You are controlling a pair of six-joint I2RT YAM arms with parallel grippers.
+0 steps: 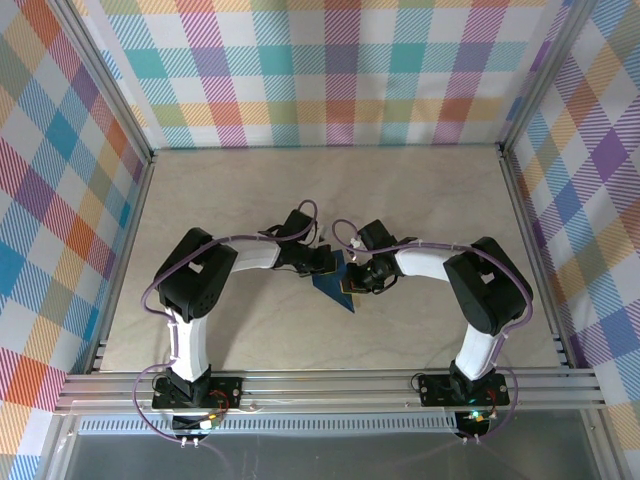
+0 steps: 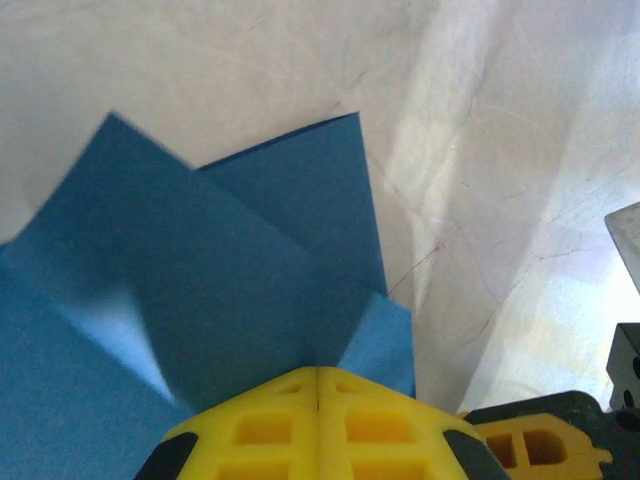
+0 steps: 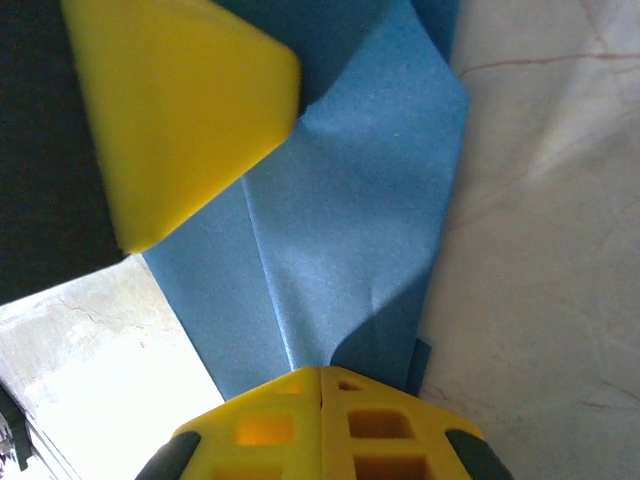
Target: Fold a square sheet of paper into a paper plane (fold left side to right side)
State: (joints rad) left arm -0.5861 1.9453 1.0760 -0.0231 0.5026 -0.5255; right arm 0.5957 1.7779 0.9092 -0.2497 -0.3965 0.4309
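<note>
Your left tool (image 2: 318, 390), jaws together, rests its tip on the creased square sheet of paper (image 2: 230, 270) in the middle of the desk (image 1: 400, 190). Your right tool (image 3: 320, 392), also closed, touches its right side. The paper looks light, limp and slippery, so pin flat areas and pinch free corners.

Robot test cell of a laboratory type. Aluminium extrusion rails (image 1: 330, 388) frame a beige stone-pattern tabletop (image 1: 330, 190). Plaid-printed panels (image 1: 330, 70) enclose three sides. Left arm (image 1: 200, 290) and right arm (image 1: 485, 290), both cabled, are bolted to the near rail.
</note>
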